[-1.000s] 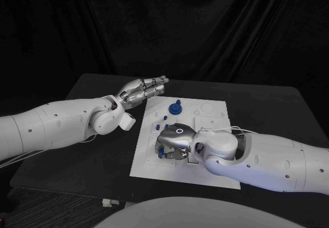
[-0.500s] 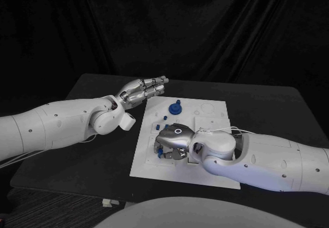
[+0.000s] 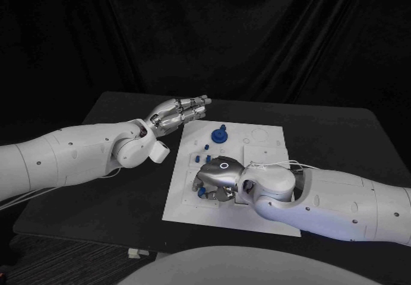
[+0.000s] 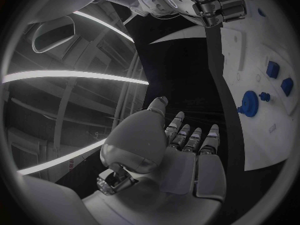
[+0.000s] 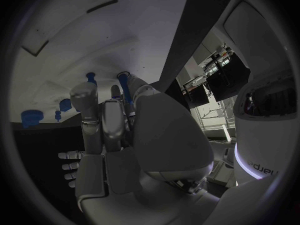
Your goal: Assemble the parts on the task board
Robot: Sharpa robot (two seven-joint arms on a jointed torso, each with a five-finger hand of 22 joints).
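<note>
From the head view the right hand (image 3: 217, 178) is bent down over small blue parts (image 3: 201, 191) near the white board's (image 3: 265, 222) middle, its hold unclear, the left hand (image 3: 177, 111) flat and empty; wrist views show stiff, probably light pegs (image 5: 124, 85), best pinched by their sides.

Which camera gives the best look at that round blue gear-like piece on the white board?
The left wrist view: the blue gear sits unobstructed on the task board. The head view shows it small, at the board's far end. The right wrist view shows it at the rim.
</note>
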